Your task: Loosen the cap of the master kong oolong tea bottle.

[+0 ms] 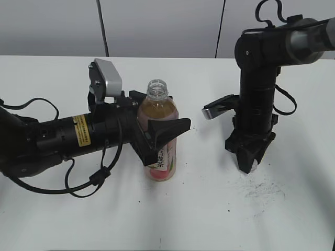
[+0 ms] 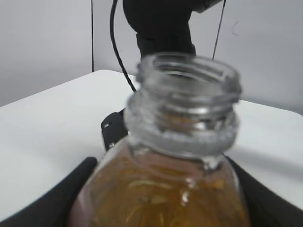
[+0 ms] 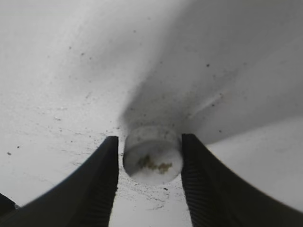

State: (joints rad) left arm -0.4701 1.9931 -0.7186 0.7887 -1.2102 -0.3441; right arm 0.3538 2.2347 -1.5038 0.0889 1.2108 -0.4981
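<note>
The master kong oolong tea bottle (image 1: pixel 158 109) stands upright on the white table, its threaded neck (image 2: pixel 187 101) open with no cap on it. My left gripper (image 1: pixel 161 130) is shut on the bottle's body, one black finger on each side. The white cap (image 3: pixel 152 161) lies on the table to the right, apart from the bottle, and barely shows under the fingers in the exterior view (image 1: pixel 254 167). My right gripper (image 1: pixel 250 163) points straight down with its tips at the table. Its fingers (image 3: pixel 149 141) straddle the cap, with a thin gap on the left side.
The white table (image 1: pixel 209 209) has dark scuff marks (image 1: pixel 264 189) just in front of the right gripper. A grey wall runs behind the table's far edge. Loose black cables (image 1: pixel 84 180) lie by the left arm.
</note>
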